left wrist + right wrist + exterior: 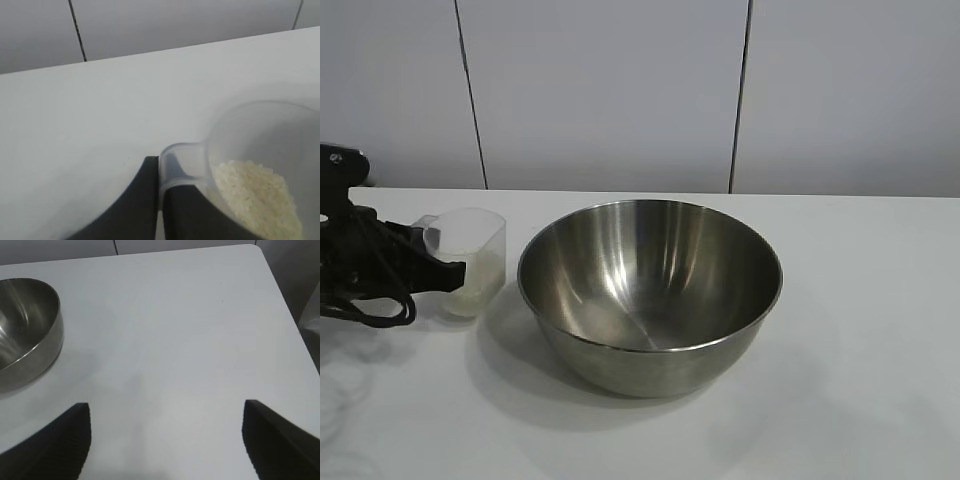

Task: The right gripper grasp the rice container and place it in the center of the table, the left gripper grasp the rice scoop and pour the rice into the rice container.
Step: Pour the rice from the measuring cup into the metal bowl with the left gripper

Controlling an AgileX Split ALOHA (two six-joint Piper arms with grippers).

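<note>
Left gripper (448, 270) clamped on rice scoop (470, 262) handle, just left of rice container (650, 292) (empty inside). Right gripper (165, 440) gapes, empty, right of container. Your risk: tilting early spills grains short of rim.

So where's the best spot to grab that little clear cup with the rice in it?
By its side handle, coming in level from the side away from the steel bowl. The rice scoop stands upright with rice inside, and its handle sticks out towards the left hand, whose fingers are already shut on it. Gripping there leaves the open mouth clear for pouring.
</note>
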